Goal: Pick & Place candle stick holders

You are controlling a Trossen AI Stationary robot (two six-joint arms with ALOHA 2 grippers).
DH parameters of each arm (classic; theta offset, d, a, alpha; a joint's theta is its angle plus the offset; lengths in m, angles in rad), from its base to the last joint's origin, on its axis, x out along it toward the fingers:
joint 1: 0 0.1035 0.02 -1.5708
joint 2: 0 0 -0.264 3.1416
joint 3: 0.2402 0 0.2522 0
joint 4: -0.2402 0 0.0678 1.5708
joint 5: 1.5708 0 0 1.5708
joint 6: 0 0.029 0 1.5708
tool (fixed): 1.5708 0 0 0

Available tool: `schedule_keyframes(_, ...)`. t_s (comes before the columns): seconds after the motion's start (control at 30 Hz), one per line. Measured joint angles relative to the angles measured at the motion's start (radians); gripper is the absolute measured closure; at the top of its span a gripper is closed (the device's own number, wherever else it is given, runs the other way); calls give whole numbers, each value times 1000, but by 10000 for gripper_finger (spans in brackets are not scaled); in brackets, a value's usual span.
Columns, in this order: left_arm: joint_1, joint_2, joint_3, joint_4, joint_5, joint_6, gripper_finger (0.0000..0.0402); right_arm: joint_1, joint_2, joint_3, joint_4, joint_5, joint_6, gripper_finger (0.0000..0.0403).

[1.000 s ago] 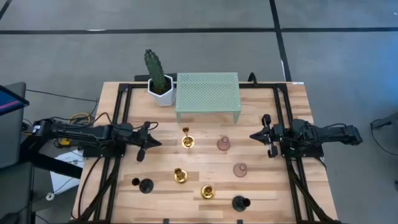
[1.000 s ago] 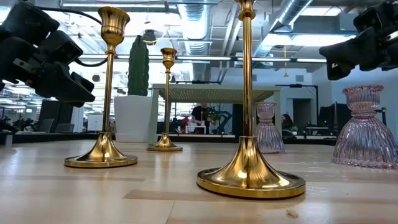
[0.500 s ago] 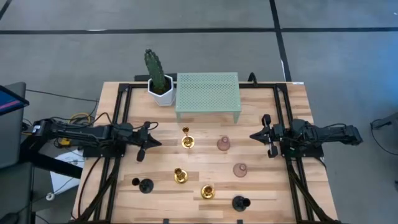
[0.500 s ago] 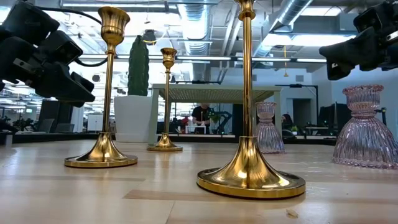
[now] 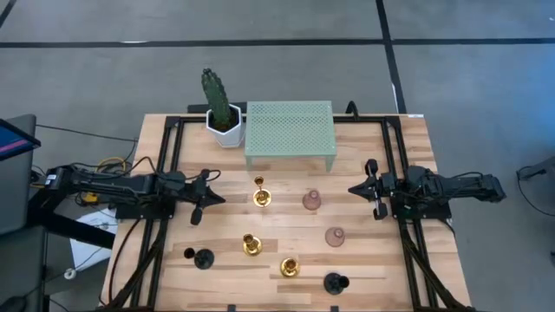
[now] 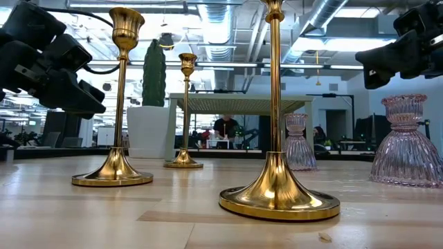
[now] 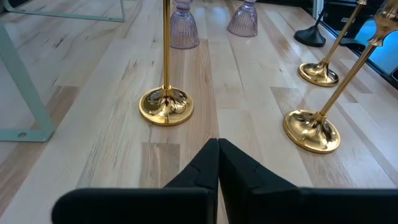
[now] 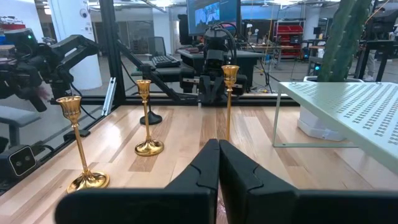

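**Gold, glass and black holders spread out, both arms waiting**

Gold first: one of three gold holders (image 5: 260,197) stands around the middle of the worktop (image 5: 408,139), the other two nearer the front edge. Two pink glass holders (image 5: 311,201) sit just right of them, and two black holders (image 5: 202,258) stand along the front edge, one toward each front corner. Left gripper (image 5: 199,201) hovers by the left edge, jaws pressed together, holding nothing. Right gripper (image 5: 364,190) hangs by the right edge, jaws likewise closed and empty. At the back edge stand a green perforated shelf (image 5: 289,128) and a cactus (image 5: 217,97).
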Motion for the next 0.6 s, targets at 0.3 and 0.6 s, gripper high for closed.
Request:
schedule_keyframes(0.3, 0, 0, 0, 9, 0, 0, 394, 0, 0, 0, 0, 0, 0, 403)
schedule_keyframes(0.6, 0, 0, 0, 16, 0, 0, 394, 0, 0, 0, 0, 0, 0, 403)
